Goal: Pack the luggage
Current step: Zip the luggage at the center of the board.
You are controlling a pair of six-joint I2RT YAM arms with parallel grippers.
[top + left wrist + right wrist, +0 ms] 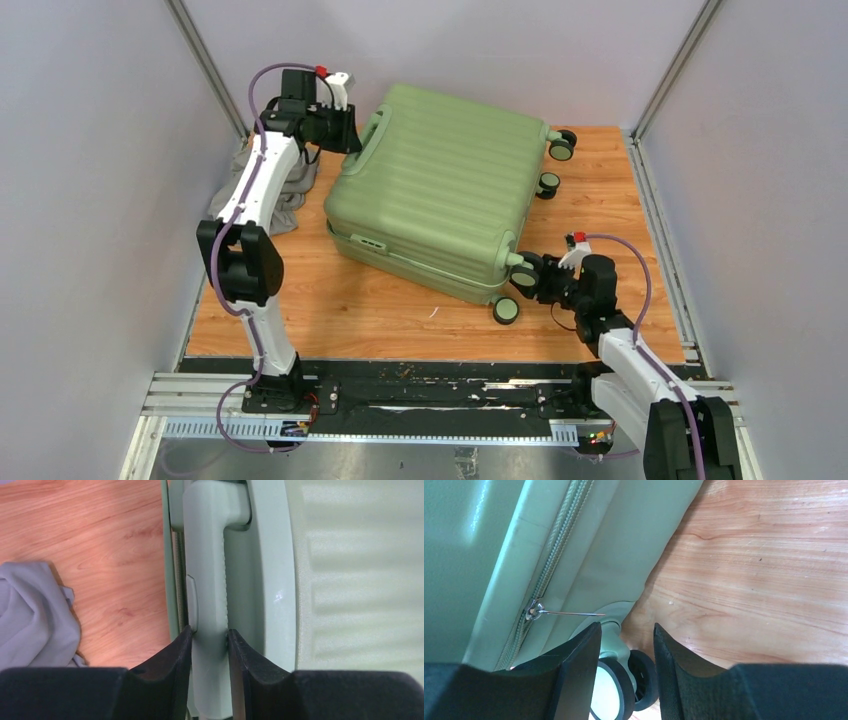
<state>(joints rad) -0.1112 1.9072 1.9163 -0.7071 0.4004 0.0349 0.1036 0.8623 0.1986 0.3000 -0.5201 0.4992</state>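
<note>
The luggage [430, 200], a light-green ribbed hard-shell suitcase, lies closed and flat on the wooden table, turned at an angle. At its far-left end my left gripper [345, 130] is shut on the green carry handle [207, 555], both black fingers pressed against the handle's sides [210, 632]. My right gripper [535, 275] is at the near-right corner of the luggage [474, 540]. Its fingers straddle a black-and-green twin wheel [624, 685] and touch it on both sides [627, 626]. A zipper pull [531, 611] sits on the seam just above.
A grey cloth [285, 195] lies crumpled at the table's left edge beside the left arm, and it shows in the left wrist view too [35, 615]. Another wheel [506, 310] sticks out at the near corner, two more [561, 148] at the far right. Walls enclose three sides.
</note>
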